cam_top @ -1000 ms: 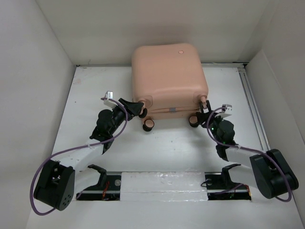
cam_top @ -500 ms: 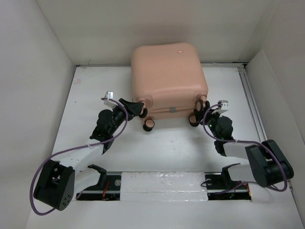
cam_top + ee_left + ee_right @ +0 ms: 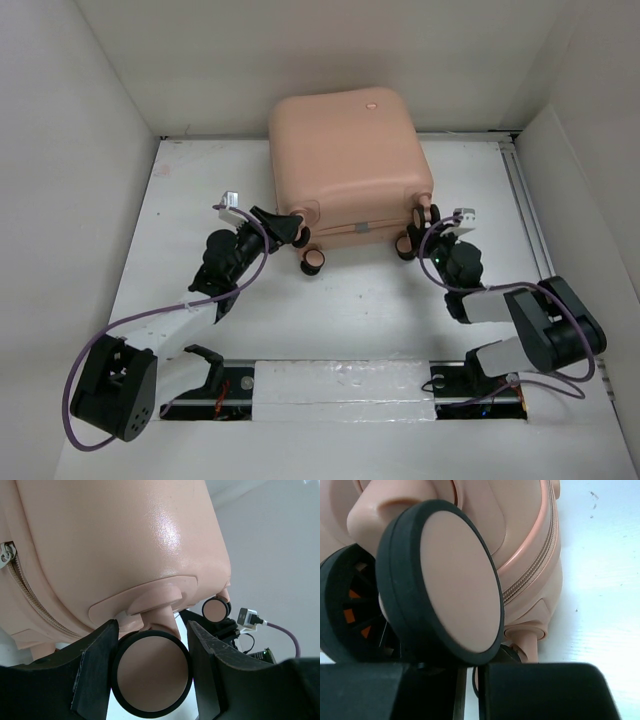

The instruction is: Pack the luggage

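The luggage lies shut at the far middle of the table, its round logo up and its wheels facing the arms. The left gripper is at the near-left corner, its fingers pressed on either side of a caster. Another caster sits free just beside it. The right gripper is at the near-right corner, right up against a wheel. Its jaws are narrow with only a slit between them, and something dark shows in the slit. The zip runs closed.
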